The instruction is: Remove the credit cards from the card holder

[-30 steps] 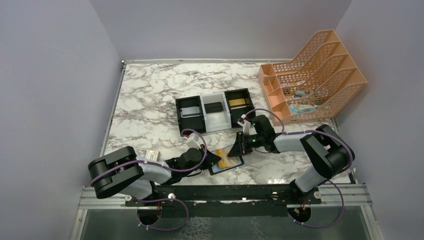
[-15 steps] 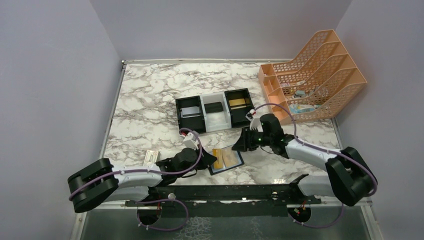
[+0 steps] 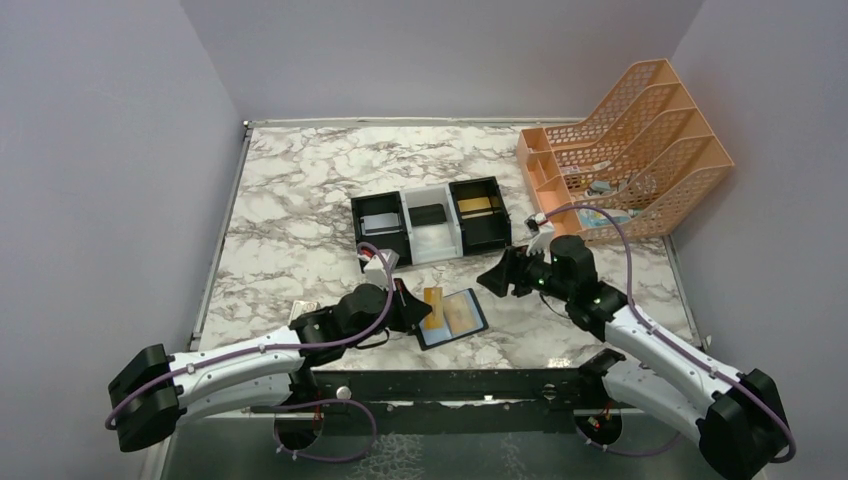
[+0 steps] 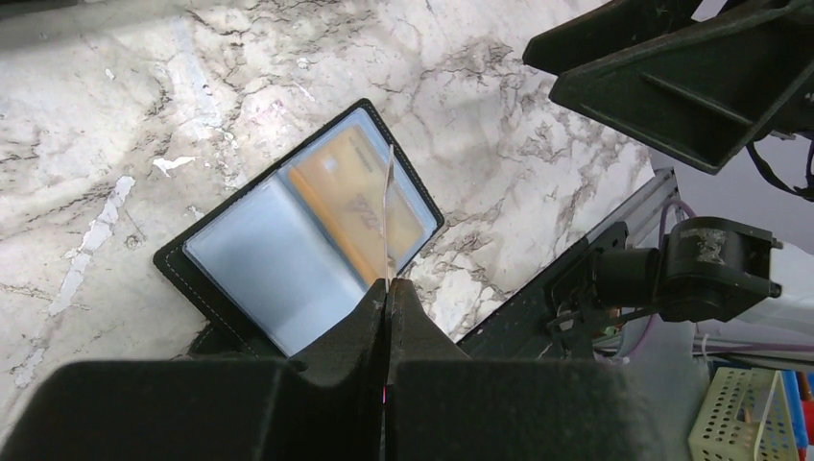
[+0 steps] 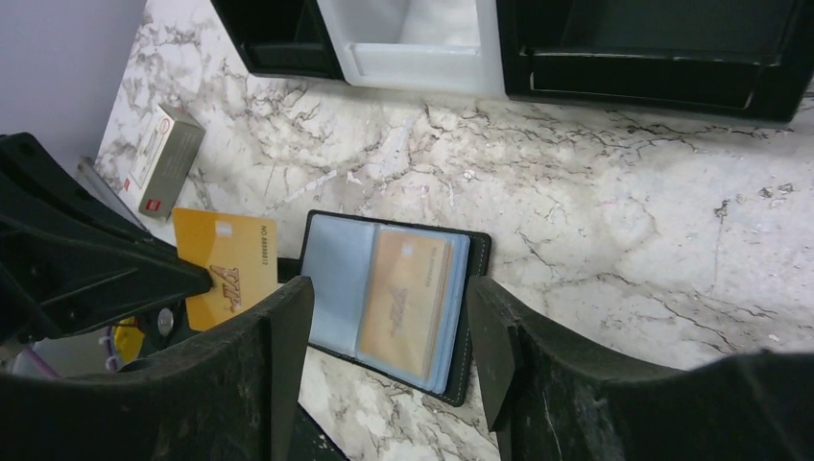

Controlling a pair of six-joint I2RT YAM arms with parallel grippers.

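The black card holder (image 3: 449, 331) lies open on the marble near the front edge. My left gripper (image 3: 412, 310) is shut on a gold-tan credit card (image 3: 433, 305) and holds it on edge just above the holder's left side. In the left wrist view the card (image 4: 389, 206) rises edge-on from my closed fingertips over the holder (image 4: 254, 259). A second gold card (image 5: 408, 298) sits inside the holder's right pocket (image 5: 336, 264). My right gripper (image 3: 497, 275) is open and empty, up and to the right of the holder. The silver-grey card lies in the tray.
A black-white-black tray (image 3: 430, 250) stands behind the holder, with a silver card (image 3: 380, 222) in its left compartment and a gold card (image 3: 476, 206) in its right one. A white box with a red mark (image 3: 303, 312) lies left. An orange file rack (image 3: 625, 150) fills the back right.
My right gripper has drawn back from the holder's edge, up and to the right. My left gripper has pulled the gold card clear of the holder and lifted it a little.
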